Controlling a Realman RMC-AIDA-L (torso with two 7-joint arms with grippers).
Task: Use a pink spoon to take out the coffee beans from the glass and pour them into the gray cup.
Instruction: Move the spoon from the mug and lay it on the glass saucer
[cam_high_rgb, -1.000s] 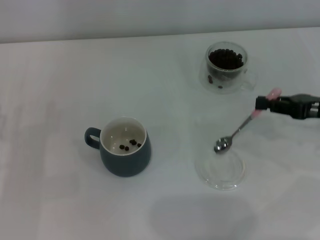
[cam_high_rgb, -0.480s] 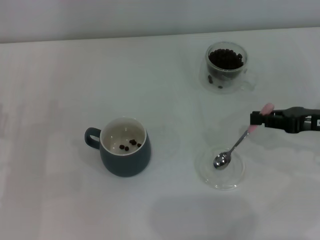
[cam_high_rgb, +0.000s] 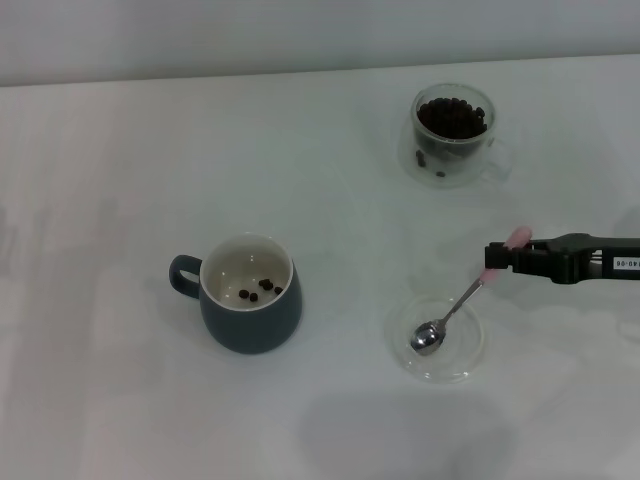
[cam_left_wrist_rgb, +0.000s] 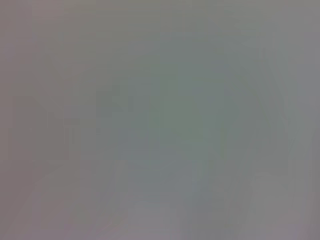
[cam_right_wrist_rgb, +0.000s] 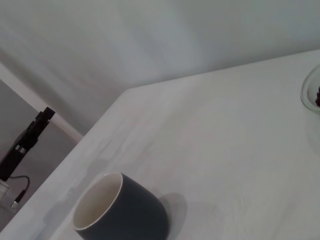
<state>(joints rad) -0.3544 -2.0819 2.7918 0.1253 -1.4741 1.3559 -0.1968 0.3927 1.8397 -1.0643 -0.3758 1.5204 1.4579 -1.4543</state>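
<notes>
Spoon set down into the dish, scoop apparently finished.

Head view: the right gripper (cam_high_rgb: 497, 258), clamped on the pale pink-handled silver teaspoon (cam_high_rgb: 452, 312), has lowered its bowl into the flat clear glass dish (cam_high_rgb: 470, 350); the clear double-walled glass (cam_high_rgb: 454, 135) still holds many dark coffee beans (cam_high_rgb: 452, 117), and few lie in the blue-gray ceramic mug (cam_high_rgb: 250, 292).
Left wrist view: blank; left gripper unseen.
Right wrist view: the mug stands near.

A plain white table (cam_high_rgb: 120, 130) carries three vessels. The gray cup (cam_high_rgb: 250, 295) stands toward its near left, the glass (cam_high_rgb: 452, 135) sits far right, and a shallow clear dish (cam_high_rgb: 440, 335) rests near right, well apart from both.
</notes>
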